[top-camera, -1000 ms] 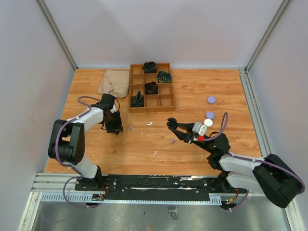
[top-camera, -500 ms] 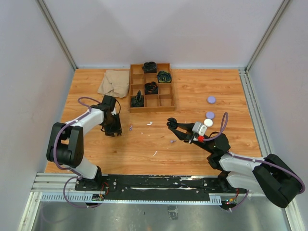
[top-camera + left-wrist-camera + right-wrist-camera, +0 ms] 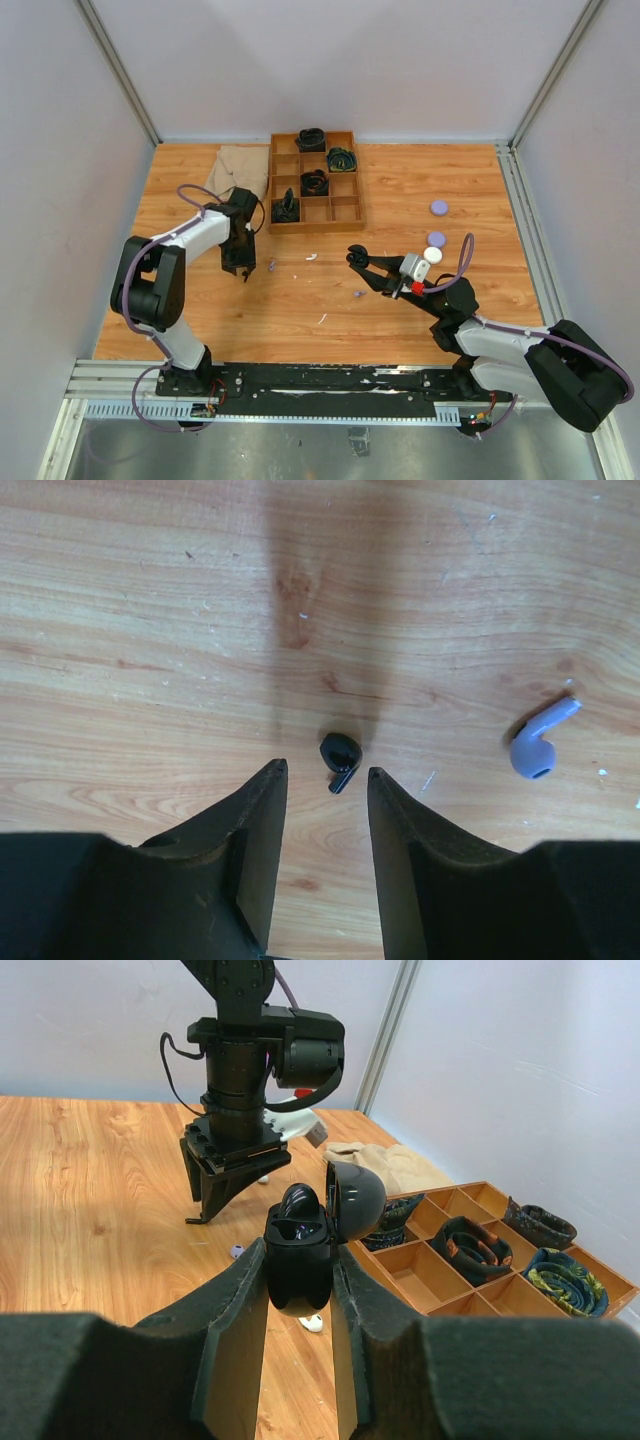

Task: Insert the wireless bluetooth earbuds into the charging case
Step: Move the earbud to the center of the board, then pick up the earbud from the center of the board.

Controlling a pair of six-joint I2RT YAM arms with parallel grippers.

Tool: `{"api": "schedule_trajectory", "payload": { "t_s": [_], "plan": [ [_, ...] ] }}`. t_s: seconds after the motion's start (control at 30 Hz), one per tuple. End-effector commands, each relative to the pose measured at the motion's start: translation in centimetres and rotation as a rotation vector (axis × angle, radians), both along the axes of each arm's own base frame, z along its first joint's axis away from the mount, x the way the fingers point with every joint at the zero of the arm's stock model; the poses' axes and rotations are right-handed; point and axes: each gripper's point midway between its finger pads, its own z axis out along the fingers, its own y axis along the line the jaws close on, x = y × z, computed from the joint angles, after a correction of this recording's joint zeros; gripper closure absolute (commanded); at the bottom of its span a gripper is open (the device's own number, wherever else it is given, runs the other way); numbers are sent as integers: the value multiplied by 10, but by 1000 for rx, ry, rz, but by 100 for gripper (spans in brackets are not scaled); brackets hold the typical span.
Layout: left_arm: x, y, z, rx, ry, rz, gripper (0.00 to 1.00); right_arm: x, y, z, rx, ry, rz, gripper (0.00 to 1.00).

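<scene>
The left gripper (image 3: 325, 773) points down at the table (image 3: 420, 180), in its left half just near of the wooden tray (image 3: 315, 182). Its fingers are spread apart with nothing between them. A black earbud (image 3: 340, 759) lies on the wood just past the fingertips, in line with the gap and touching neither finger. A lilac earbud (image 3: 535, 748) lies on the wood apart from the black one, outside the fingers.

The right gripper (image 3: 297, 1270) reaches toward the middle of the table and is closed on the black charging case (image 3: 298, 1245). It holds the case upright above the wood. The lid (image 3: 355, 1200) is swung open to one side. Something dark sits in the open top, but it cannot be made out.

A white earbud (image 3: 311, 257) lies between the two grippers. A second lilac earbud (image 3: 358, 294) lies just near of the case. Three round pucks (image 3: 439, 207), two lilac and one white, sit on the right side of the table. The tray holds dark coiled items in several compartments. A beige cloth (image 3: 235, 172) lies against its left edge.
</scene>
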Motion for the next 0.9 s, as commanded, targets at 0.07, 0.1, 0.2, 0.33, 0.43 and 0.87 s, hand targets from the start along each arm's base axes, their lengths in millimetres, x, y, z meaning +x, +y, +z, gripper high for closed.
{"api": "schedule_trajectory", "payload": {
  "t_s": [0.07, 0.1, 0.2, 0.33, 0.43, 0.87],
  "plan": [
    [3, 2, -2, 43, 35, -37, 58, -6, 2, 9, 14, -33, 19, 99],
    [3, 1, -2, 41, 36, -41, 58, -5, 2, 8, 13, -34, 19, 99],
    [4, -2, -5, 38, 45, -51, 59, -5, 2, 7, 10, -31, 18, 99],
    [5, -4, -8, 40, 54, -60, 59, -4, 3, 6, 8, -28, 19, 99],
    [5, -5, -10, 39, 61, -64, 60, -4, 3, 5, 5, -25, 20, 99],
    [-2, -8, -21, 31, 103, -82, 67, -2, 3, 3, 2, -21, 14, 99]
  ]
}}
